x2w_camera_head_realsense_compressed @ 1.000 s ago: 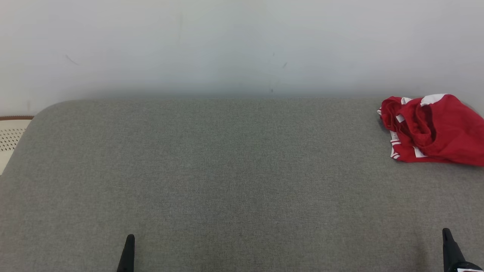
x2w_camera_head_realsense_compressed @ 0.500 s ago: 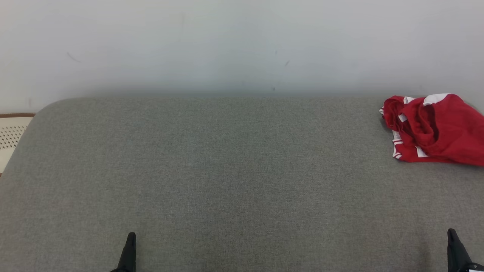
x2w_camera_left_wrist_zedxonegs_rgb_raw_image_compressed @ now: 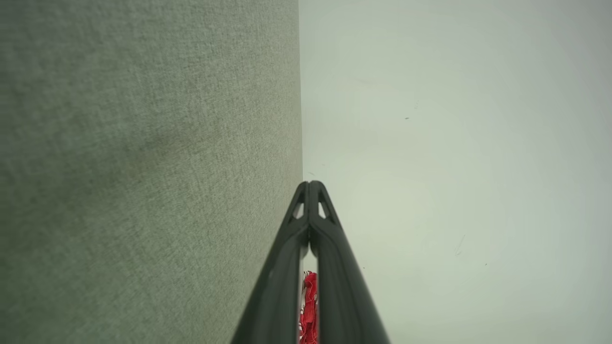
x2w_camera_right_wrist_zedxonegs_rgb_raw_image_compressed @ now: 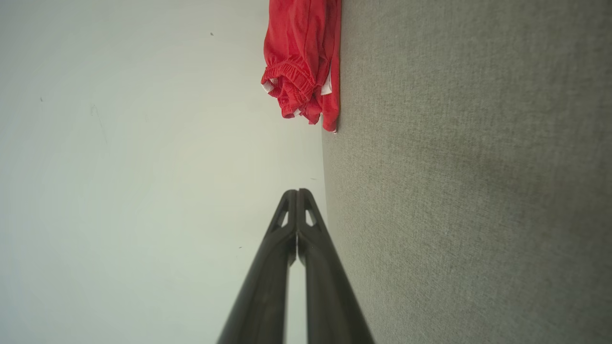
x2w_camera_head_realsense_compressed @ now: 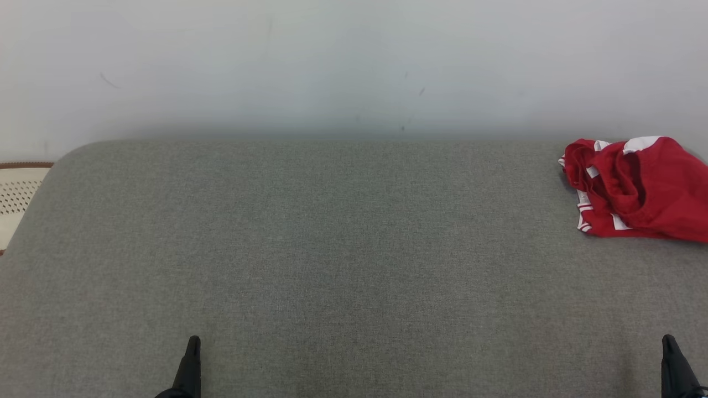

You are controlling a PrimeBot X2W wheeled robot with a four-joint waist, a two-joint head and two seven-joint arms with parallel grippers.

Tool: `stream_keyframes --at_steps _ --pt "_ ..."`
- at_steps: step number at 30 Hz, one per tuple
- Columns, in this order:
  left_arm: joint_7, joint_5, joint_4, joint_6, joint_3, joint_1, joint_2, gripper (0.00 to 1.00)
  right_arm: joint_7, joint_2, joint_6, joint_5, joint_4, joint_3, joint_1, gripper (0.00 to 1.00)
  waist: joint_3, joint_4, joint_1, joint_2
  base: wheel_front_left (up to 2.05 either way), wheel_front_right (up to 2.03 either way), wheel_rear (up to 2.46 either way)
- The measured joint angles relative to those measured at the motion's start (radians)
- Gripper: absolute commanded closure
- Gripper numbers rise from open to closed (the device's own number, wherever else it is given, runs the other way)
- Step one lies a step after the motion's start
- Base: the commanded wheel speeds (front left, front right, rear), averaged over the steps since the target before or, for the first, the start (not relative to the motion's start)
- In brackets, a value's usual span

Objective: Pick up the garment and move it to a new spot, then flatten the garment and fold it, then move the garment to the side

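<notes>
The garment (x2w_camera_head_realsense_compressed: 641, 188) is a crumpled red piece with white trim, lying at the far right of the grey cushioned surface (x2w_camera_head_realsense_compressed: 343, 249); its right part runs off the head view. The right wrist view has the garment (x2w_camera_right_wrist_zedxonegs_rgb_raw_image_compressed: 306, 62) ahead of the fingers, with an elastic waistband bunched up. A sliver of the garment (x2w_camera_left_wrist_zedxonegs_rgb_raw_image_compressed: 309, 306) peeks between the left fingers' bases, far beyond them. My left gripper (x2w_camera_head_realsense_compressed: 192, 345) sits at the lower left, shut and empty (x2w_camera_left_wrist_zedxonegs_rgb_raw_image_compressed: 311, 184). Low at the right edge is my right gripper (x2w_camera_head_realsense_compressed: 668, 344), also shut and empty (x2w_camera_right_wrist_zedxonegs_rgb_raw_image_compressed: 297, 192), well short of the garment.
A plain pale wall (x2w_camera_head_realsense_compressed: 354, 66) rises behind the surface. A cream perforated object with a brown rim (x2w_camera_head_realsense_compressed: 16, 193) stands past the left rounded corner. Open grey fabric stretches between the grippers and the garment.
The whole head picture has shifted slightly rightward and upward, so the camera has moved. The garment lies as before and both grippers stay shut.
</notes>
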Motion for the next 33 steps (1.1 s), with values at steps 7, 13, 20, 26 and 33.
stream_keyframes --at_steps 7,13,20,26,33 --pt "0.006 -0.011 0.005 -0.001 -0.001 0.0 0.0 1.0 0.005 0.003 0.0 0.015 0.0 -0.007 -0.001 1.0 0.001 0.001 0.0 0.0 0.0 0.0 0.0" --pt "0.006 -0.011 0.005 -0.001 -0.001 0.0 0.0 1.0 0.01 0.006 0.0 0.014 0.0 -0.01 -0.001 1.0 0.001 0.001 0.0 0.0 0.0 0.0 0.0" --pt "0.006 -0.01 0.005 -0.001 0.0 0.0 0.0 1.0 0.012 0.009 0.0 0.012 0.0 -0.013 -0.002 1.0 0.001 0.001 0.0 0.0 0.0 0.0 0.0" --pt "0.006 -0.01 0.005 -0.001 0.0 0.0 0.0 1.0 0.013 0.011 0.0 0.012 0.0 -0.016 -0.003 1.0 0.001 0.001 0.0 0.0 0.0 0.0 0.0" --pt "0.006 -0.01 0.005 -0.001 0.0 0.0 0.0 1.0 0.016 0.013 0.0 0.009 0.0 -0.019 -0.003 1.0 0.001 0.001 0.0 0.0 0.0 0.0 0.0"
